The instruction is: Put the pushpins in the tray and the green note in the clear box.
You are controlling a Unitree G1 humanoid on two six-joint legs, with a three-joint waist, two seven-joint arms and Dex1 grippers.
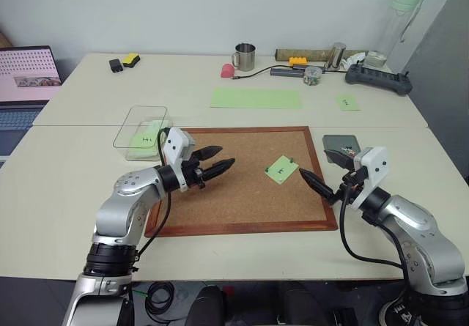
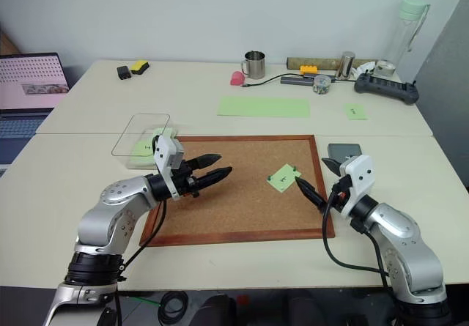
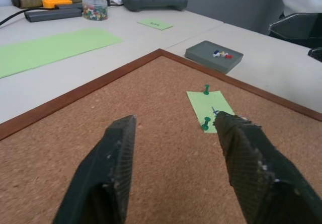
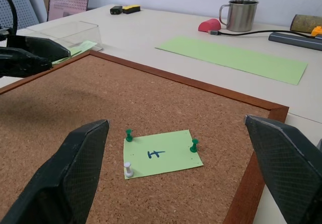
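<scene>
Overhead, from the head camera, a cork board [image 1: 242,179] is seen lying on the table [image 1: 73,187], with the green note [image 1: 281,169] pinned toward its right side. The left gripper [image 1: 217,163] is held above the board's left part, its fingers parted and nothing between them. The right gripper [image 2: 316,180] is poised at the board's right edge, just beside the note, spread wide and empty. The clear box [image 1: 141,127] is found off the board's upper left corner, with light green paper already inside. The tray [image 1: 339,144] is set just past the board's right frame.

Next, in the left wrist view, the note is seen ahead of the parted fingers [image 3: 110,168], and two green pushpins [image 3: 206,89] are made out in it. Beyond, a few coloured pins are seen already lying in the tray.

Finally, in the right wrist view, the note is framed between the wide-spread fingers [image 4: 75,168]; two green pins and one white pin are stuck in it.

The step in hand is judged to be pin removal from this note. A small head must be pinched and pulled straight up, then carried to the tray; the paper may lift with it.
</scene>
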